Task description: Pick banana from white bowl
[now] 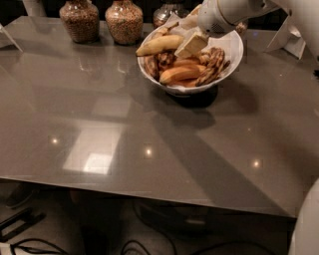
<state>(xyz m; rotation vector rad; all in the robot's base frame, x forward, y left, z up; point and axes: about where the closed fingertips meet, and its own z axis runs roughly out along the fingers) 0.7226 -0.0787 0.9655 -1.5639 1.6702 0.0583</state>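
The white bowl (230, 56) stands on a dark base at the back of the grey table. The banana (159, 45), long, curved and pale yellow with a dark stem tip, lies across the bowl's upper left rim. A shorter smooth orange one (178, 73) and dark brown-striped ones (213, 63) lie below it in the bowl. My gripper (191, 46) reaches in from the upper right. Its pale fingers are at the banana's right end, over the bowl.
Two glass jars of grain (79, 20) (123, 21) stand at the back left, a third glass jar (168, 12) behind the bowl. A white object (290, 36) stands at the back right. The grey table (99, 114) stretches forward to its near edge.
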